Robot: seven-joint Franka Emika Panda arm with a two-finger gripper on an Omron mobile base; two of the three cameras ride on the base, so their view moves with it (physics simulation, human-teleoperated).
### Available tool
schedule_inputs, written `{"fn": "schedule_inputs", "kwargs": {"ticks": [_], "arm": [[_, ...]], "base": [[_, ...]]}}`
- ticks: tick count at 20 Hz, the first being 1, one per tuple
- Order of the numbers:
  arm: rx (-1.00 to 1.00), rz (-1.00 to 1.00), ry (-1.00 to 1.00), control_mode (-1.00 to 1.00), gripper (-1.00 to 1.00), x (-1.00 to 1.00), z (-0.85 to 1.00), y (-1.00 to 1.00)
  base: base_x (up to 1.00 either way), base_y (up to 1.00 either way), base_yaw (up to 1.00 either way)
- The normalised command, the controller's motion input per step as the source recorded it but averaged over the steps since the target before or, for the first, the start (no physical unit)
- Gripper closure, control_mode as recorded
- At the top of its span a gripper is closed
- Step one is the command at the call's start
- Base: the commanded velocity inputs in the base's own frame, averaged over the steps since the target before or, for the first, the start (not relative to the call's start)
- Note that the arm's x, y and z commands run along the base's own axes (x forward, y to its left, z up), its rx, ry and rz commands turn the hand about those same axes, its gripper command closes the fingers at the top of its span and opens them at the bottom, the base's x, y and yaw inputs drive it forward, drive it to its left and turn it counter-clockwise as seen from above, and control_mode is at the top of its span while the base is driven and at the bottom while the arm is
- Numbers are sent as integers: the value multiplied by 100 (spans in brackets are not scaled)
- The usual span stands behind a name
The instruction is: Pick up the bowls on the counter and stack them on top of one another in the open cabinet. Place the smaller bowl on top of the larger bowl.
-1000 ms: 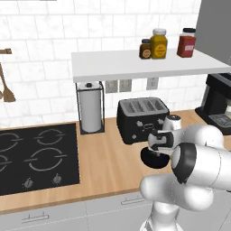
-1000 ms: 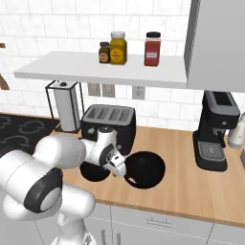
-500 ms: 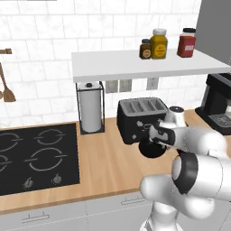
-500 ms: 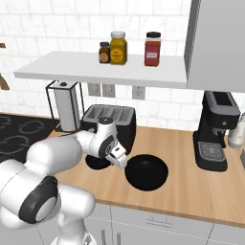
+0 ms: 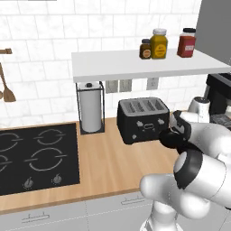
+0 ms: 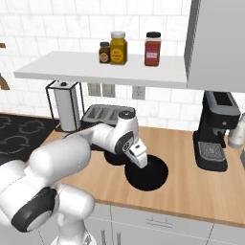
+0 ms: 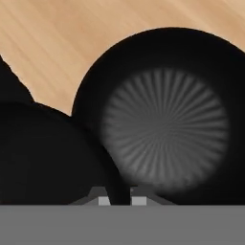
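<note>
Of two glossy black bowls, the larger sits on the wood-grain counter (image 6: 191, 184), in front of the toaster, and the smaller is held up in my gripper. The larger bowl (image 6: 150, 176) lies to the right, and its ribbed grey bottom (image 7: 165, 124) faces the hand camera. The smaller bowl (image 6: 112, 159) is to its left, partly hidden by my arm, and appears as a dark curve (image 7: 43, 158) in the hand view. My gripper (image 6: 140, 164) is holding the smaller bowl by its rim. Its fingertips (image 7: 103, 201) stand close together, with the black rim between them (image 7: 120, 201). The white open shelf (image 6: 95, 72) hangs above.
A black toaster (image 5: 142, 119) stands just behind the bowls. Spice jars (image 5: 159, 43) sit on the shelf's right part. A coffee machine (image 6: 215, 131) is at the right, a paper towel holder (image 5: 90, 108) is left of the toaster, and the hob (image 5: 36, 155) is at the far left.
My hand has lifted the smaller bowl and carried it right, towards the larger bowl. The larger bowl stays where it was.
</note>
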Motion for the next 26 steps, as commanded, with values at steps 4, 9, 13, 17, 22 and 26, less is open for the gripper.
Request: {"fn": "schedule_inputs", "kwargs": {"ticks": [4, 9, 13, 17, 22, 26], "arm": [[0, -9, 16, -100, 100, 0, -6, -100], [-3, -1, 0, -100, 100, 0, -43, -40], [-6, 0, 0, -100, 100, 0, -64, -39], [-2, 0, 0, -100, 100, 0, -21, -38], [1, 0, 0, -100, -100, 0, 7, -1], [5, 0, -1, -100, -100, -6, 76, 0]], "base": [[0, 0, 0], [0, 0, 0], [0, 0, 0], [0, 0, 0], [0, 0, 0], [0, 0, 0]]}}
